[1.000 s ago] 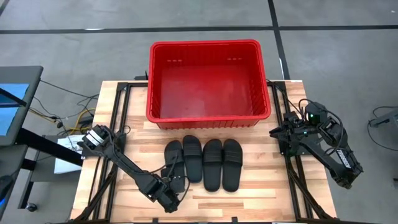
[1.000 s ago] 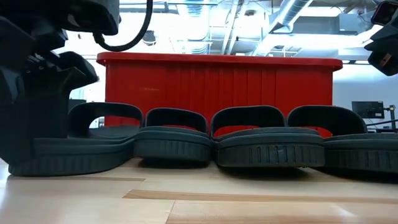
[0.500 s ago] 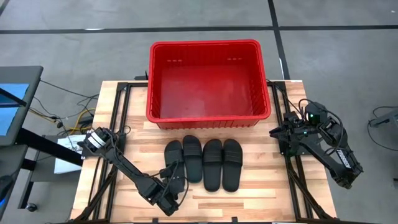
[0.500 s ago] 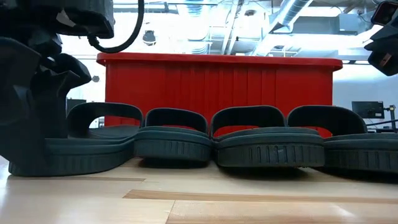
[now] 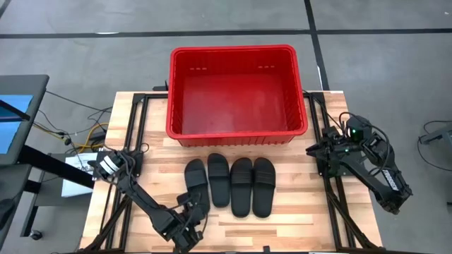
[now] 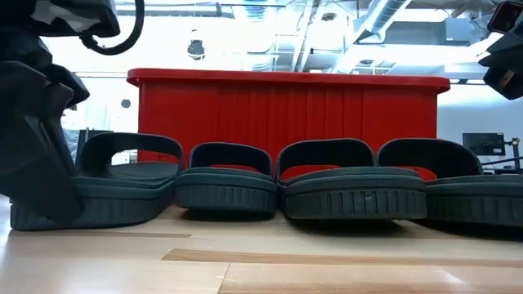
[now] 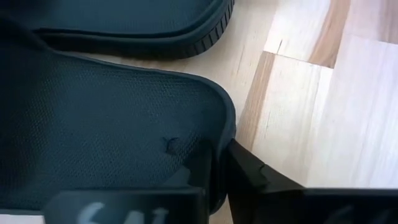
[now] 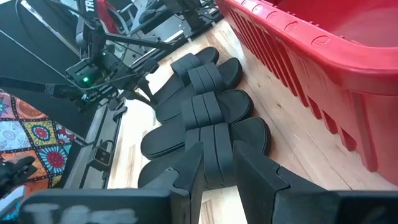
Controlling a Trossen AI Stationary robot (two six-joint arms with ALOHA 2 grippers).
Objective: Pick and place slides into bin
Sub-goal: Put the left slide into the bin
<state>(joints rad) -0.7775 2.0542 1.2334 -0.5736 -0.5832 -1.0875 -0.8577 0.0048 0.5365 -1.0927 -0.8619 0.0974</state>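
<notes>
Left gripper [image 5: 189, 215] is closing on the heel edge of the outermost slide [image 5: 194, 180], the one at the left end of the row. A second ago its fingers were standing wide on either side of that heel; now they are pinching the sole rim, as the left wrist view is showing with one dark finger [image 7: 258, 180] pressed against the slide's edge. The gripper has also turned a little, and the slide has swung slightly, its heel now pointing toward the gripper. In my judgement the grasp is made and the lift is the next step; nothing is yet in the bin.

Immediately ahead of the gripper, the held slide is lying flat on the table [image 5: 296, 212], still touching its neighbour. Just beyond it, to the gripper's right, three more slides [image 5: 240, 185] are sitting side by side, straps up. Farther ahead, past the toes of the row, the bin [image 5: 239, 134] is standing with nothing in it.

Right gripper [image 5: 326, 151] is waiting at the right edge of the table, well apart from the row, fingers parted and holding nothing.
</notes>
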